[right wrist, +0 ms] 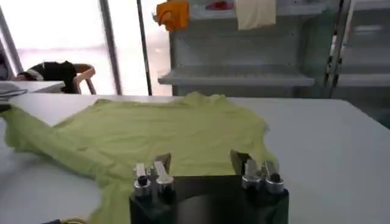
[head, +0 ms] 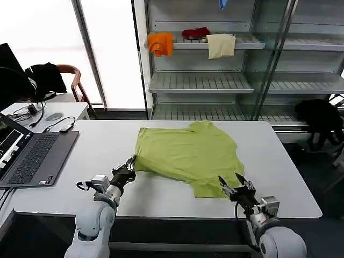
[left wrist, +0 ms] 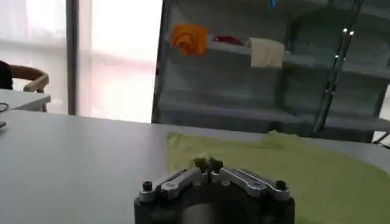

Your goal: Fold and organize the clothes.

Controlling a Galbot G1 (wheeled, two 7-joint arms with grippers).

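Your lime-green short-sleeved T-shirt of thin soft fabric (head: pixel 188 153) lies spread near the middle of the white rectangular worktop (head: pixel 279 177), mostly flat, collar toward your right, with a few ripples and the near side skewed toward your right. I judge the fold barely begun: no panel looks doubled over yet, so all the folding and the final placing remain.

Your left claw (head: pixel 130 166) sits at the shirt's near left corner, fingers clenched together on the fabric edge as far as the left wrist view shows. Your right claw (head: pixel 237 187) hovers just beside the near right edge, released, jaws standing apart and holding nothing.

For room, you have bare worktop on both sides of the shirt and a strip between it and the near edge. Watch the grey open laptop (head: pixel 32 156) and its black cables (head: pixel 56 124) on your left; they sit well apart from the shirt. The grey metal shelving (head: pixel 215 83) stands behind the far edge, so keep lifts low there.
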